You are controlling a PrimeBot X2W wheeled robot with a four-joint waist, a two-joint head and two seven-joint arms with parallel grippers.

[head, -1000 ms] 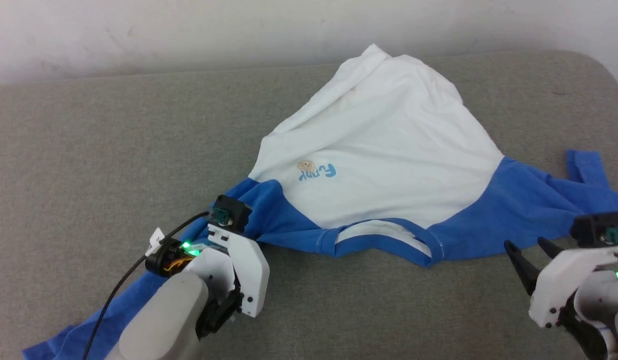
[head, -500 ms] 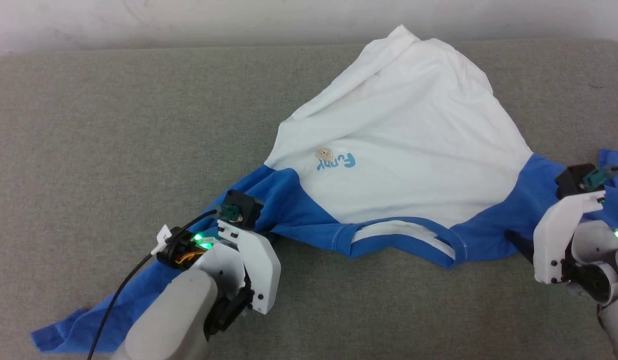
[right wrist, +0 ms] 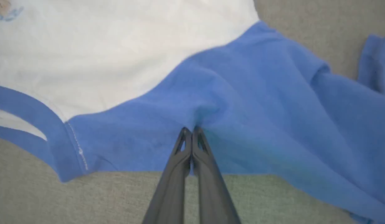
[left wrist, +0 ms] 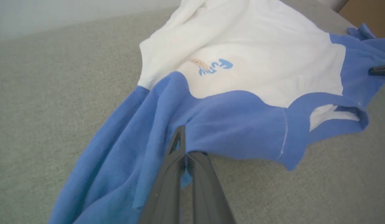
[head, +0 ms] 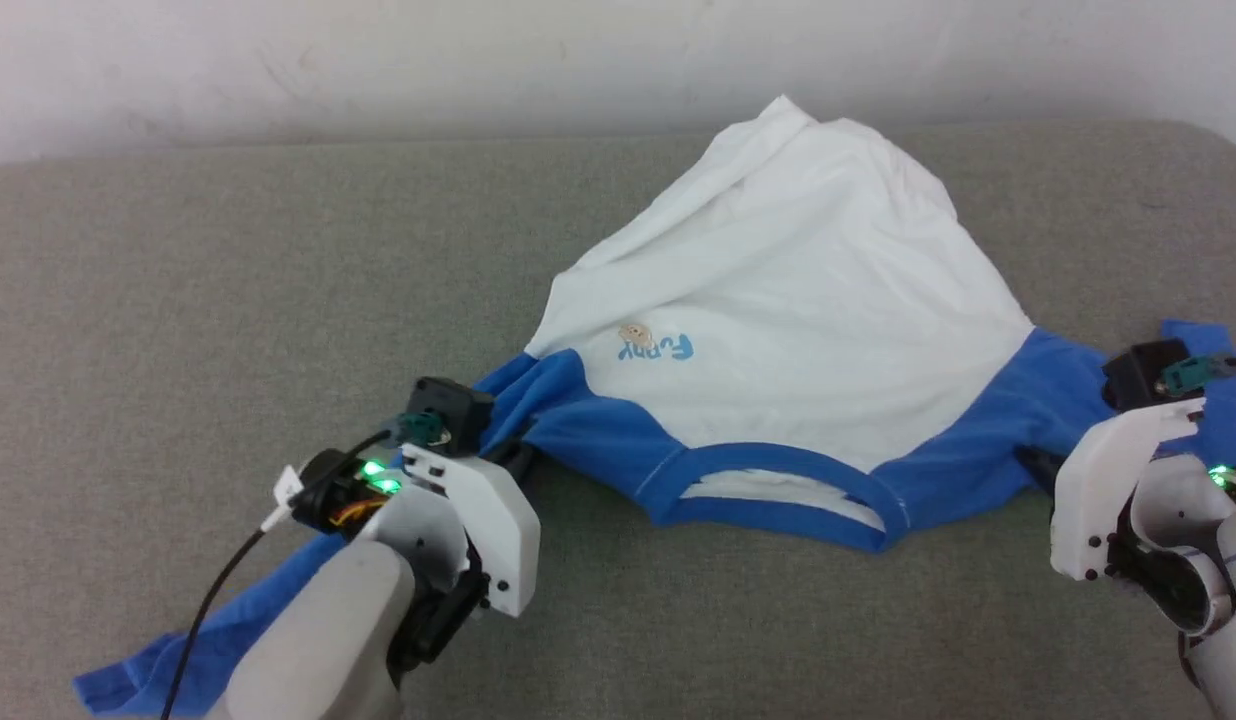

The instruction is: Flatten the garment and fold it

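The garment (head: 798,300) lies on a grey cushion, white body bunched toward the back, blue shoulders and neckband toward me, small blue lettering on the chest. My left gripper (head: 513,460) is shut on the blue shoulder cloth at the garment's left; the pinched fabric (left wrist: 167,124) wraps its tips (left wrist: 183,143). My right gripper (head: 1033,462) is shut on the blue shoulder at the right, its closed tips (right wrist: 189,132) pinching a fold of the garment (right wrist: 242,102). One blue sleeve trails past my left arm to the lower left.
The grey cushion (head: 178,300) spreads wide on the left and along the front. A pale wall (head: 478,60) runs behind its back edge. The other blue sleeve end (head: 1193,335) lies at the far right, near the cushion's rounded corner.
My right gripper moved in onto the right shoulder and closed on the blue cloth. The left gripper kept its hold. The camera shifted slightly.
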